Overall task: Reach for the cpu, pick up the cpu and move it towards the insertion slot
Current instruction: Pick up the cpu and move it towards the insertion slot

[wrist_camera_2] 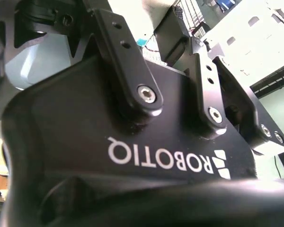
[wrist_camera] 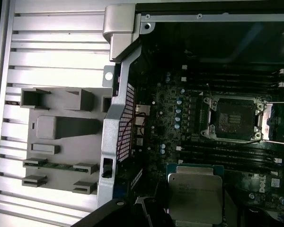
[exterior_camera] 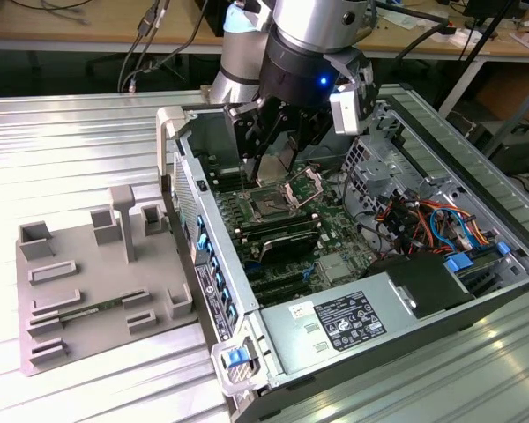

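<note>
the gripper point(exterior_camera: 273, 163) hangs inside the open computer case point(exterior_camera: 441, 132), its dark fingers point(exterior_camera: 257, 132) pointing down over the motherboard point(exterior_camera: 335, 238). in the first wrist view the cpu point(wrist_camera: 195, 192) sits close under the camera, its pale metal top facing out, and the fingers look closed on its edges, so i judge it is lifted clear of the board and held. in the exterior view a pale flat piece point(exterior_camera: 271, 166) shows between the fingers, which fits that reading.

the insertion slot point(exterior_camera: 271, 206) lies just below and beside the gripper in the exterior view, with its shiny hinged frame point(exterior_camera: 307, 185) swung up and open. in the first wrist view the slot point(wrist_camera: 235, 118) is near the chip but not under it, so the chip is over the memory area, not yet over the socket.

risks from here, as i judge them: the grip is on thin edges only, so a jolt could let the chip slip or tilt and fall among the board parts. the raised frame and its thin wire lever point(wrist_camera: 278, 141) stand close to the fingers; a careless approach could catch on them. if the chip arrives turned or tilted, it could press on the socket's contacts and bend them. the case wall point(exterior_camera: 198, 203) is also close to the arm.

outside the case, a grey holder tray point(exterior_camera: 79, 282) rests on the ribbed metal table point(exterior_camera: 53, 150).
</note>
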`<state>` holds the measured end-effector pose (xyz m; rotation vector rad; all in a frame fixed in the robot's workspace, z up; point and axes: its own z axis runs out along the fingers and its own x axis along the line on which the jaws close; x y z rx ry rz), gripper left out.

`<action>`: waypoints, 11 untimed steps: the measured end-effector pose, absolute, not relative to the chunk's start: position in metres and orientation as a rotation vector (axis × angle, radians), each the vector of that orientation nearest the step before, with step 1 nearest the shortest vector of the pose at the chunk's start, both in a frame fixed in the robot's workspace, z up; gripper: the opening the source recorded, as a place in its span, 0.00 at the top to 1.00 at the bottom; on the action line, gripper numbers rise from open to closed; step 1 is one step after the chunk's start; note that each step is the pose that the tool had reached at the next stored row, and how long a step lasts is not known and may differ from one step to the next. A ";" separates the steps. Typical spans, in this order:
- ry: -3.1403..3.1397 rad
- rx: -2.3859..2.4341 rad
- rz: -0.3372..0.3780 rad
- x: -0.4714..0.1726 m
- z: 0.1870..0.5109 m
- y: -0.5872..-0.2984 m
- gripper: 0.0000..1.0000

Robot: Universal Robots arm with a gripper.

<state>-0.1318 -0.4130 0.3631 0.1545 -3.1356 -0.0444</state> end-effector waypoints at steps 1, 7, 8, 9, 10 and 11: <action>-3.136 0.155 -0.044 -0.131 0.363 -0.413 0.45; -3.136 0.154 -0.044 -0.127 0.361 -0.413 0.45; -3.136 0.154 -0.044 -0.126 0.360 -0.413 0.45; -3.136 0.154 -0.044 -0.126 0.360 -0.413 0.45; -3.136 0.154 -0.044 -0.125 0.360 -0.413 0.45; -3.136 0.154 -0.044 -0.125 0.360 -0.413 0.45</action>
